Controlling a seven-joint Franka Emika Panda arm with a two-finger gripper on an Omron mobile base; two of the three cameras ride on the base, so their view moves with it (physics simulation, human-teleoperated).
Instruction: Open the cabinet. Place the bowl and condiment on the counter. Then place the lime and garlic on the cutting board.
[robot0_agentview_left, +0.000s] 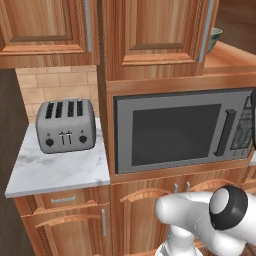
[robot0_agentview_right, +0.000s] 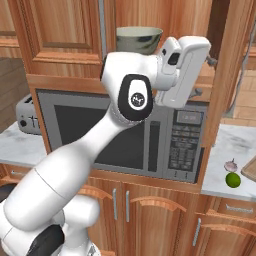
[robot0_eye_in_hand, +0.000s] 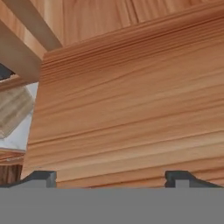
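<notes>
Nearest my camera, the gripper (robot0_eye_in_hand: 111, 177) has its two dark fingertips spread wide apart, holding nothing, pressed up close to the broad reddish-brown wooden cabinet door (robot0_eye_in_hand: 131, 100), which stands swung open, its long axis vertical. Past the raised white arm, the round deep bowl with pale grey-green outside and darker inside (robot0_agentview_right: 139, 39) sits upright on the shelf above the grey microwave (robot0_agentview_right: 125, 135). Further right, the small green lime (robot0_agentview_right: 233, 179) and pinkish-white garlic bulb (robot0_agentview_right: 230, 164) rest on the white marble table (robot0_agentview_right: 225, 150); I judge that reaching in carelessly could clip the door edge or knock the bowl off.
</notes>
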